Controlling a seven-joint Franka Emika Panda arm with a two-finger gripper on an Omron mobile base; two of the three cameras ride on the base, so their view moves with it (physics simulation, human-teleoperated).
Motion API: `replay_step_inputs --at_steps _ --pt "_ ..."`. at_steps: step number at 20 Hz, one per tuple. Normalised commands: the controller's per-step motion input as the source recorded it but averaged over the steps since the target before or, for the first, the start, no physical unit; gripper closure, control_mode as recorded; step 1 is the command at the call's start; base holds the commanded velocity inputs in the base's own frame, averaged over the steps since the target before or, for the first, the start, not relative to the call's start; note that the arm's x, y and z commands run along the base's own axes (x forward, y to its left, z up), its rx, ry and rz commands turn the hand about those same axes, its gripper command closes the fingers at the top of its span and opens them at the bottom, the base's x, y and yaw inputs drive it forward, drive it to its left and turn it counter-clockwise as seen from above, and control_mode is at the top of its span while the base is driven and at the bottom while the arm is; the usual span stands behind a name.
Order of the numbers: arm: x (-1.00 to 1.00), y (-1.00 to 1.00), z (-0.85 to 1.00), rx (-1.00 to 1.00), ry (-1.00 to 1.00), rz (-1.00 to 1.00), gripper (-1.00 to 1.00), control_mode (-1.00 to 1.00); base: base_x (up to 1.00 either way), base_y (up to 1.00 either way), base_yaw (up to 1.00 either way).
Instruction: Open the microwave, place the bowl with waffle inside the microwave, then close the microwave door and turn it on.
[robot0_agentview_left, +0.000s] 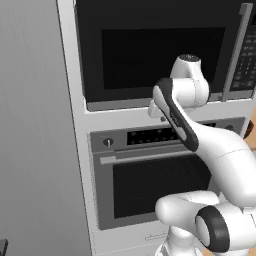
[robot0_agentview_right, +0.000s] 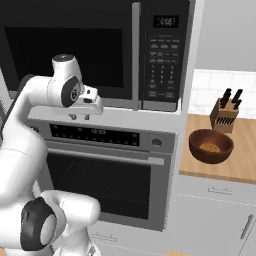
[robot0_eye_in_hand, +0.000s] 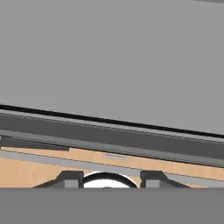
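1. The microwave (robot0_agentview_right: 95, 50) is built into the white cabinet column, above the steel oven (robot0_agentview_right: 105, 170). Its black body takes the upper part of both base views.
2. The microwave door (robot0_agentview_left: 155, 55) is shut, flush with the front. Its dark window shows nothing of the inside.
3. The long grey bar handle (robot0_agentview_right: 135, 55) stands upright at the right edge of the door, just beside the black keypad strip (robot0_agentview_right: 164, 55). A small display sits at the top of that strip.
4. The bowl with waffle (robot0_agentview_right: 211, 145) is on the wooden counter (robot0_agentview_right: 240, 160), to the right of the cabinet column. It is a reddish-brown round bowl, and a light brown piece lies inside it (too small to see its pattern).
5. A knife block (robot0_agentview_right: 225, 115) stands behind the bowl, near the white tiled wall, apart from it.
6. The gripper (robot0_agentview_right: 80, 116) hangs under the white hand, in front of the white strip between the microwave and the oven. It points downward, below the lower edge of the microwave door and left of the handle.
7. In the hand view the two dark fingertips (robot0_eye_in_hand: 70, 179) stand apart with a clear gap between them, about half spread, and nothing is between them. Beyond them are seen a grey surface, a dark band and a strip of wood colour.
8. The gripper holds nothing and is well apart from the bowl.
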Motion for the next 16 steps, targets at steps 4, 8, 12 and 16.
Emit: replay_step_inputs --at_steps 4,8,12,16 --pt "-0.37 -0.04 0.09 0.01 -0.24 0.02 -1.0 -1.0 0.0 0.0 0.0" --pt "-0.92 -0.8 0.37 0.13 -0.9 0.09 -1.0 -1.0 0.0 0.0 0.0" --pt "-0.49 -1.0 0.54 0.25 -0.84 0.0 -1.0 -1.0 0.0 0.0 0.0" --pt "-0.18 -1.0 0.91 0.27 -0.4 -0.04 -1.0 -1.0 0.0 0.0 0.0"
